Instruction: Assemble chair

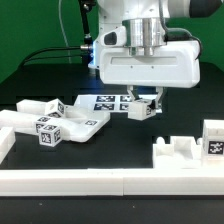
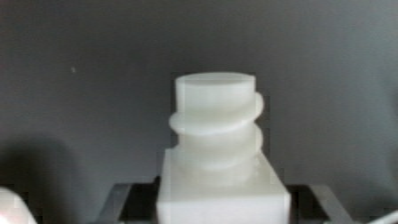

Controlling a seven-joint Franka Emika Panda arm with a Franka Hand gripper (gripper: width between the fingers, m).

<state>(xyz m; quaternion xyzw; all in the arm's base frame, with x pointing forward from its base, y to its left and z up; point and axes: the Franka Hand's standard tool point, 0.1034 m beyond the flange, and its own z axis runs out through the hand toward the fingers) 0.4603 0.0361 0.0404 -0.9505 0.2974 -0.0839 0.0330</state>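
My gripper [image 1: 143,106] hangs just above the black table, shut on a white chair leg [image 1: 141,109] that carries a black-and-white tag. In the wrist view the leg [image 2: 217,140] fills the middle. It is a square block ending in a round threaded peg, and it points away from the camera over the dark table. The dark fingers [image 2: 128,200] press on both sides of its square base, so the gripper [image 2: 217,205] is closed on it. More white chair pieces with tags [image 1: 55,122] lie in a loose pile at the exterior view's left.
The marker board [image 1: 108,102] lies flat behind the held leg. A long white border rail [image 1: 100,182] runs along the front. A white notched piece [image 1: 180,150] and a tagged white block [image 1: 213,140] stand at the exterior view's right. Black cables trail behind.
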